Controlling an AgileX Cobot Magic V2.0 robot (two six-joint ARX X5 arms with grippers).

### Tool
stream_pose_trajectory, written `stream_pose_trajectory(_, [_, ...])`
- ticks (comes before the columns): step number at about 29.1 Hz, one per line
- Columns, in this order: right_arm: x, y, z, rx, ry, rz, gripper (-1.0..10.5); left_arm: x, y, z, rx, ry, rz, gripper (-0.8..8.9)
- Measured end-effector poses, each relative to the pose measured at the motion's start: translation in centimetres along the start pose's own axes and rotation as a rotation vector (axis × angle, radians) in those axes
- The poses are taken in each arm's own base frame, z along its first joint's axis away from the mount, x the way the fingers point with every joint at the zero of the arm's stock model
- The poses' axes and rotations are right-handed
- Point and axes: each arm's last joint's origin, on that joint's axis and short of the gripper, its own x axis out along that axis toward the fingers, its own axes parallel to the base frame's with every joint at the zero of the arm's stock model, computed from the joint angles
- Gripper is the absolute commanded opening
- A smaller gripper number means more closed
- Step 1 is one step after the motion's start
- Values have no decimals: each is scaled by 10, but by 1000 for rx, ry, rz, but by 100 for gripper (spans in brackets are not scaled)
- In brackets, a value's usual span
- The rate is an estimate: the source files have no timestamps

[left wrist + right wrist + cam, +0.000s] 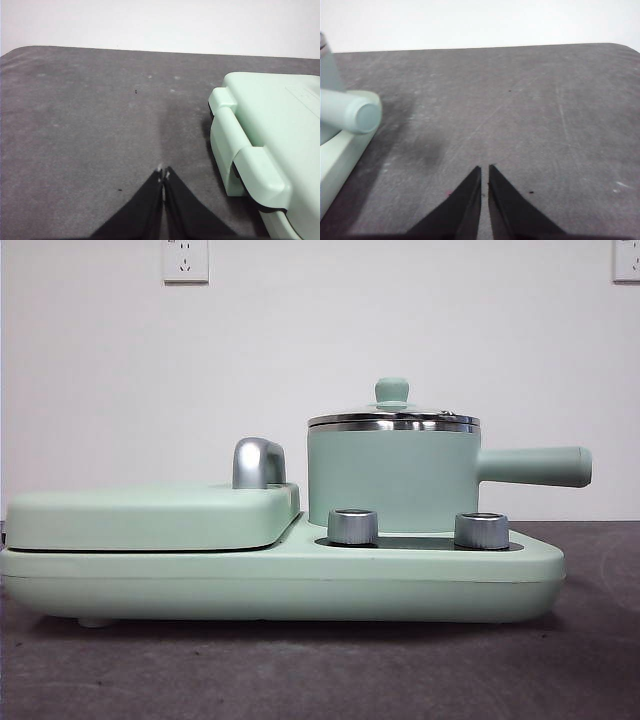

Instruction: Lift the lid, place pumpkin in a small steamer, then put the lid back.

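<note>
I'm seeing one steamer (392, 478) wearing one lid (393, 418), contents hidden; left gripper (163, 173) and right gripper (485, 169) are both sitting closed, empty.

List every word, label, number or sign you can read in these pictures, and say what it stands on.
None can be read.
The grill cover bears a faint raised patch near its edge, too blurred to read.
The two silver knobs, the pot and its lid show no lettering.

The clear glass lid with a mint green knob (392, 416) sat on the mint green cylindrical pot (392, 480), which stood on the long flat mint green base (280, 580), at three o'clock from the wide flat mint green grill cover (150, 517).
</note>
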Motion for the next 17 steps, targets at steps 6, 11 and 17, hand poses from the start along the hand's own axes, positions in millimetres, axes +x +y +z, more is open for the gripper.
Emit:
stream_pose_trajectory(6, [0,0,0,-38,-1,1,20,0,0,0,0,0,0,6])
stream_pose_trajectory(11, [0,0,0,-43,-4,2,20,0,0,0,0,0,0,6])
stream_pose_trajectory(17, [0,0,0,-43,-4,2,20,0,0,0,0,0,0,6])
